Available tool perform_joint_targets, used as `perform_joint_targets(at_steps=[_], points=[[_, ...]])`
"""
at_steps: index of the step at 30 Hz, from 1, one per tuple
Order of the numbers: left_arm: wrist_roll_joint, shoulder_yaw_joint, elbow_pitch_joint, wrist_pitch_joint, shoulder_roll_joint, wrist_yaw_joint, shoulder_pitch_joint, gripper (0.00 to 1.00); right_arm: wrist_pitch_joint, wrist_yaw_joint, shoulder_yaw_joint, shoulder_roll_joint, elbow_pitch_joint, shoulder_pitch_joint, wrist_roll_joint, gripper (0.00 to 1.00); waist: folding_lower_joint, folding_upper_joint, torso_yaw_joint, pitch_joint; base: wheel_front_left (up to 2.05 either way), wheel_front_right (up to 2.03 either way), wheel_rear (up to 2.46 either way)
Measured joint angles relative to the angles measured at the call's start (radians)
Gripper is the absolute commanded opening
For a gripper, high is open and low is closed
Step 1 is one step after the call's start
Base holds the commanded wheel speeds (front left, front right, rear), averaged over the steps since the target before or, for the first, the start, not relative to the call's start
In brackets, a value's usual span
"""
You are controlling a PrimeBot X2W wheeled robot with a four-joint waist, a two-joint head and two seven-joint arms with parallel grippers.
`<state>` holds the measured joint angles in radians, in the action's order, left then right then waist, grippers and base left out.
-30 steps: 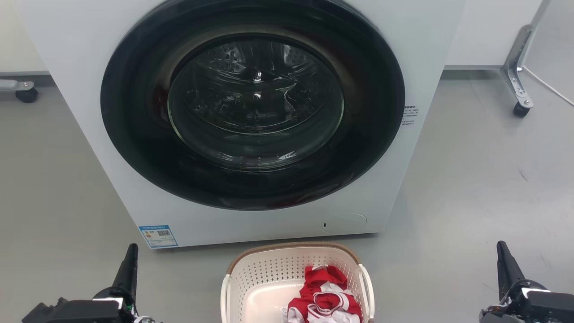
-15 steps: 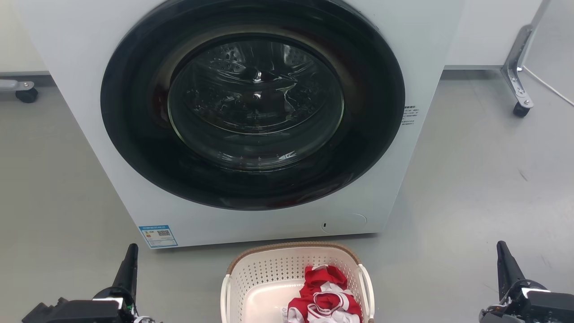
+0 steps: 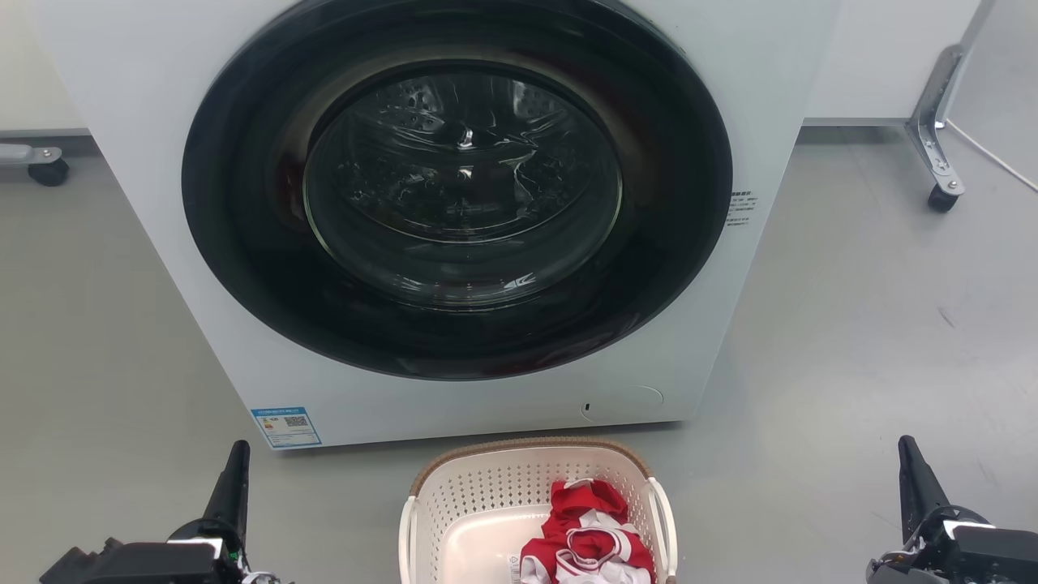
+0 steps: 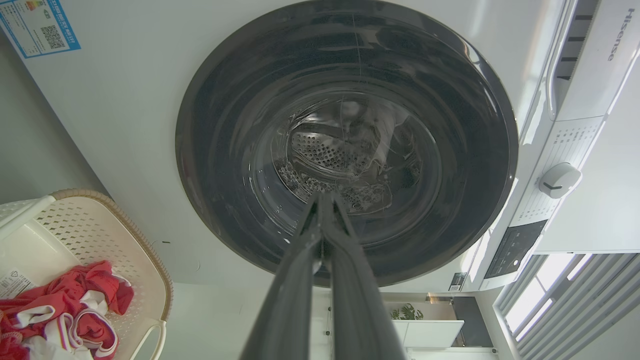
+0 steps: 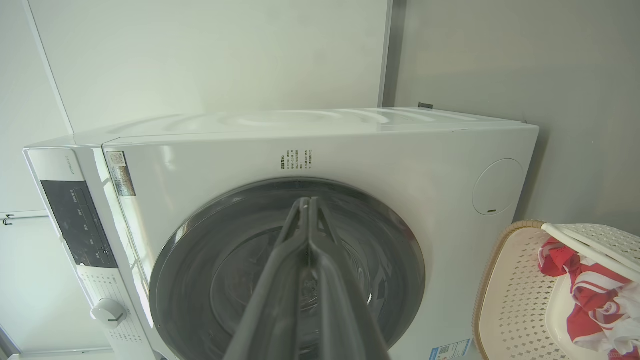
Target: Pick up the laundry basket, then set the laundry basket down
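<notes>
The laundry basket (image 3: 495, 487) is cream-white and perforated with a brown woven-look rim and white loop handles. It stands on the floor at the bottom centre of the head view, just in front of the washer, with red and white clothes (image 3: 588, 531) in it. My left gripper (image 3: 233, 470) is at the lower left, well apart from the basket, fingers shut and empty. At the lower right, my right gripper (image 3: 910, 466) is also shut and empty. The basket (image 4: 95, 235) also appears at the lower left of the left wrist view and the basket (image 5: 515, 290) at the lower right of the right wrist view.
A white front-loading washer (image 3: 105, 122) with a dark round door (image 3: 458, 186) stands directly behind the basket. A wheeled metal leg (image 3: 932, 122) is at the far right and a caster (image 3: 49, 170) at the far left. Grey floor lies on both sides of the basket.
</notes>
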<state>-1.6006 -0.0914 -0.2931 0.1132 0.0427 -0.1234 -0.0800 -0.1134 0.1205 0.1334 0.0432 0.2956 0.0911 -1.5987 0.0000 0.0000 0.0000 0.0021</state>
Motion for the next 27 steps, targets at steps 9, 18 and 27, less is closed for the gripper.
perform_joint_targets(at_steps=[9, 18, 27], points=[[0.0, 0.0, 0.0, 0.0, 0.0, 0.0, 0.0, 0.0, 0.0, 0.0, 0.0, 0.0, 0.0, 0.0, 0.0, 0.0, 0.0, 0.0, 0.0, 0.0, 0.0, 0.0, 0.0], [0.0, 0.0, 0.0, 0.0, 0.0, 0.0, 0.0, 0.0, 0.0, 0.0, 0.0, 0.0, 0.0, 0.0, 0.0, 0.0, 0.0, 0.0, 0.0, 0.0, 0.0, 0.0, 0.0], [0.0, 0.0, 0.0, 0.0, 0.0, 0.0, 0.0, 0.0, 0.0, 0.0, 0.0, 0.0, 0.0, 0.0, 0.0, 0.0, 0.0, 0.0, 0.0, 0.0, 0.0, 0.0, 0.0]])
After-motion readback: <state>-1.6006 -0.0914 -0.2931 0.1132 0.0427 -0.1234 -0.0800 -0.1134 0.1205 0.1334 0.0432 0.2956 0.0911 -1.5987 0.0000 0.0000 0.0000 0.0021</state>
